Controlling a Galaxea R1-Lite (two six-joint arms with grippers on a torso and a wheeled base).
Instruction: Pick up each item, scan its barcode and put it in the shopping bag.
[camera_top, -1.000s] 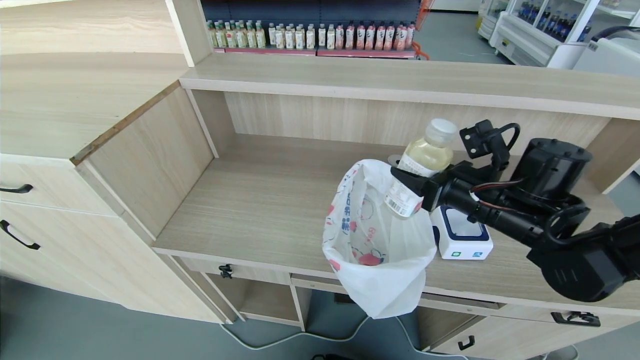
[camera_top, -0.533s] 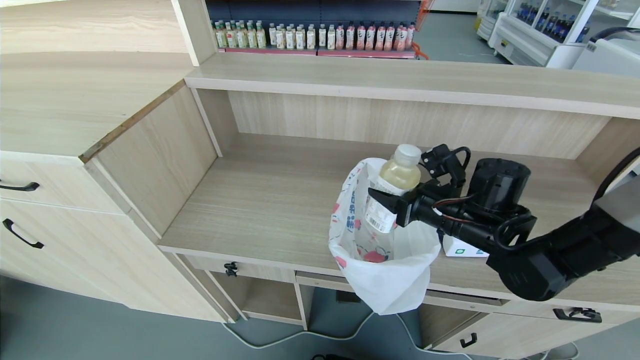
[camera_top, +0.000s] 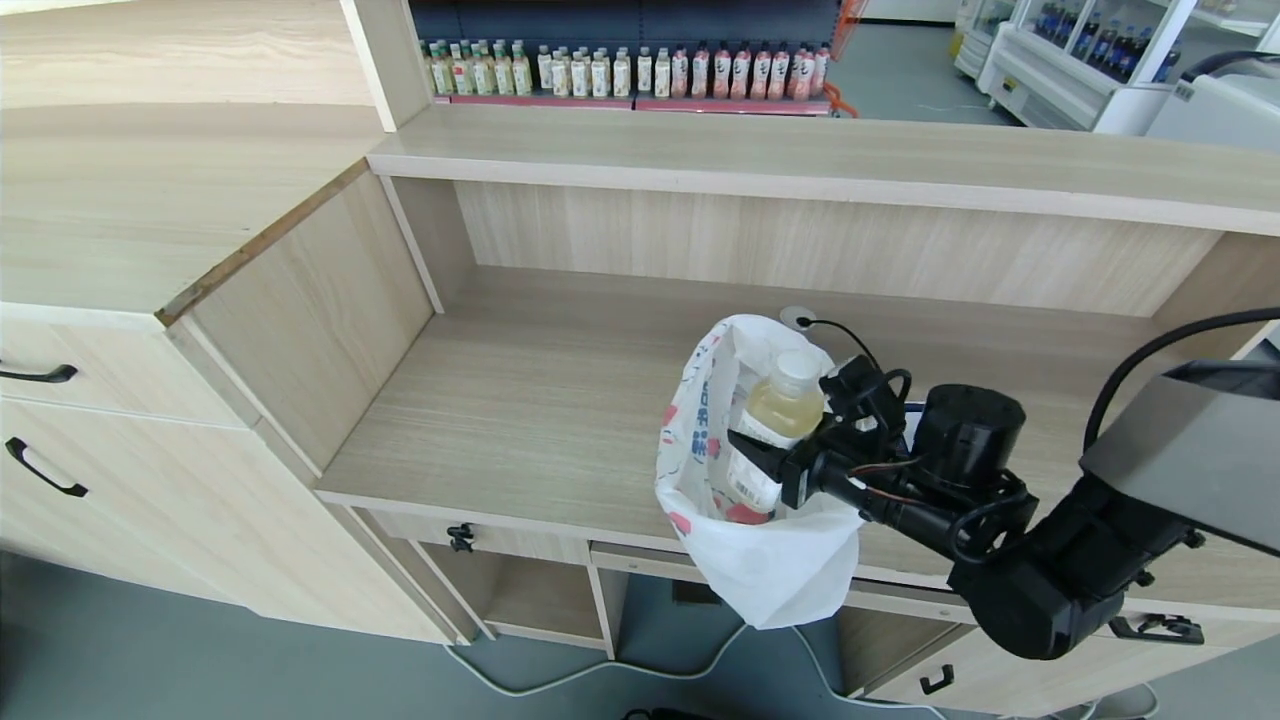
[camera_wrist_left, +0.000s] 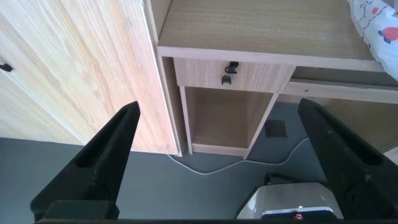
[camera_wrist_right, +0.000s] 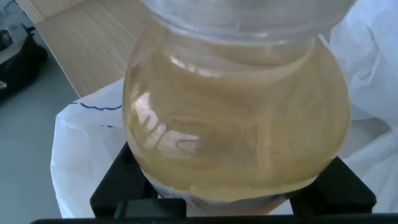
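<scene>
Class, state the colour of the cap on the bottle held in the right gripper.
The bottle has a white cap; the head view shows it best.

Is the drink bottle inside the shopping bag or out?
Partly in: the bottle dips below the rim of the shopping bag, cap above, held by the right end effector.

Right arm (camera_top: 1040, 590) is matte black, with a round drum joint (camera_top: 965, 425), thin red and black cables (camera_top: 880, 468), and a grey boxy shell (camera_top: 1190, 460)
</scene>
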